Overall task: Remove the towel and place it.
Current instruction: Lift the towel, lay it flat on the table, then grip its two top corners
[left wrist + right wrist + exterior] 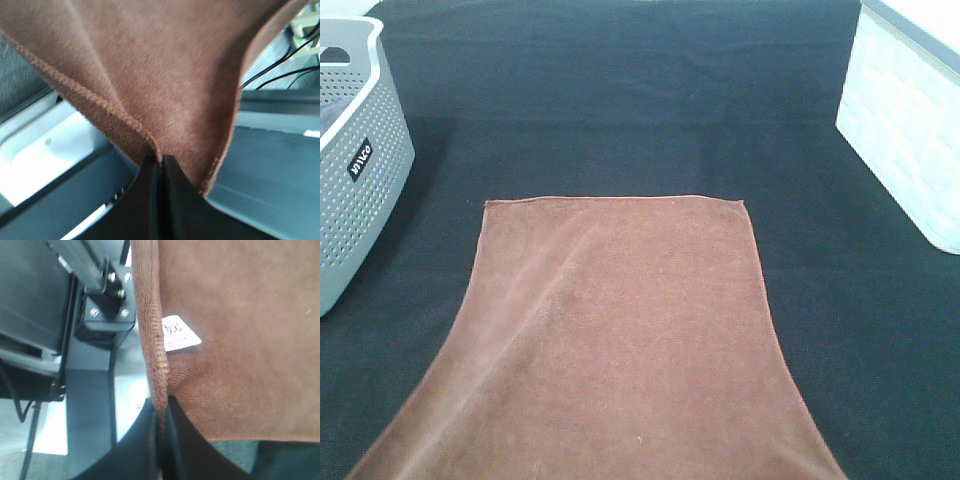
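The brown towel lies only partly flat on the black table cloth, its far edge straight across the middle and its near end lifted and running off the bottom of the exterior view. Neither gripper shows in that view. In the left wrist view my left gripper is shut on a stitched corner of the towel, which hangs up from the fingers. In the right wrist view my right gripper is shut on the towel's stitched edge, close to its small white tag.
A grey perforated basket stands at the left edge of the table. A white brick-patterned box stands at the back right. Both wrist views show the robot's metal frame and cables below the towel.
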`<act>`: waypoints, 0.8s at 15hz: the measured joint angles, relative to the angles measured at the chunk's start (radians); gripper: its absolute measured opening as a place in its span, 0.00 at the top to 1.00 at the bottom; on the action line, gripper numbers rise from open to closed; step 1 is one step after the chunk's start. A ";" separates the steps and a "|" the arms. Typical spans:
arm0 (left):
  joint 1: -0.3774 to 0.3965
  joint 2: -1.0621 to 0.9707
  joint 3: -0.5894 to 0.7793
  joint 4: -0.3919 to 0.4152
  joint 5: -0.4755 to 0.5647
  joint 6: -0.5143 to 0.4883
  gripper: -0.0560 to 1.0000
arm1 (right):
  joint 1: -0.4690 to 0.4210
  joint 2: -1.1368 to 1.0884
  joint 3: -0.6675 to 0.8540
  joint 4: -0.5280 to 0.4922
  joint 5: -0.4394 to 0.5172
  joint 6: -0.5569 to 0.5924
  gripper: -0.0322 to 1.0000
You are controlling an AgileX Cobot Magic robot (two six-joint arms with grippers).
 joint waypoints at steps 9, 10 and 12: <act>-0.029 0.000 0.096 0.010 -0.003 -0.116 0.95 | 0.000 0.036 0.063 0.014 0.000 0.000 0.97; -0.029 0.000 0.096 0.010 -0.003 -0.116 0.95 | 0.000 0.036 0.063 0.015 0.000 0.000 0.97; -0.029 0.000 0.096 0.009 -0.003 -0.116 0.89 | 0.000 0.036 0.063 0.014 0.000 0.000 0.94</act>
